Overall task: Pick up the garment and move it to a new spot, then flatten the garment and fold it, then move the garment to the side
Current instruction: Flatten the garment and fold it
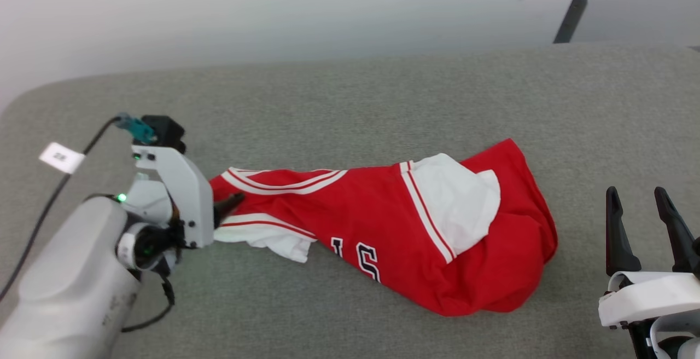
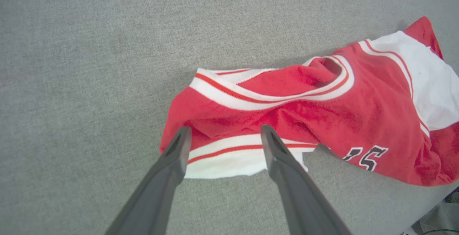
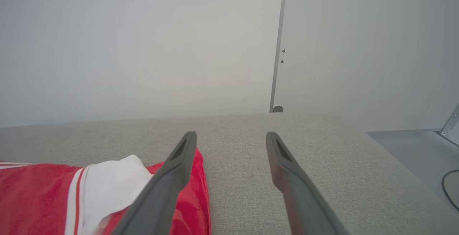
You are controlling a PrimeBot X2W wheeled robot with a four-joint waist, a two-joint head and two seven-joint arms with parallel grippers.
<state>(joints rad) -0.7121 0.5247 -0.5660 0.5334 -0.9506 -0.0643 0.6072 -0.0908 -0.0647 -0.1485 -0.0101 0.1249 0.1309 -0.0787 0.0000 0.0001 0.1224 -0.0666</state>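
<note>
The big red jersey shirt with white sleeves (image 1: pixel 383 222) lies bunched up on the grey worktop (image 1: pixel 350 102), so flattening seems to be the job now. The left end effector (image 2: pixel 224 133) over its collar end and the right end effector (image 1: pixel 637 197) off to the side are both spread apart and empty. Next, they need to pinch the edges and pull the shirt flat.

Letters (image 1: pixel 367 260) on garment (image 1: pixel 377 206) half-hidden

— Where is the head camera looking from?
— It is gazing down from above, taking in the grey cloth surface (image 1: pixel 350 91) with the garment (image 1: pixel 383 222) across mid-frame.
— And the wrists?
— The left is hanging close over the garment's striped end, facing steeply down. The right is sitting higher, facing level toward the wall (image 3: pixel 143 48); the garment's other end is showing at its lower left.
</note>
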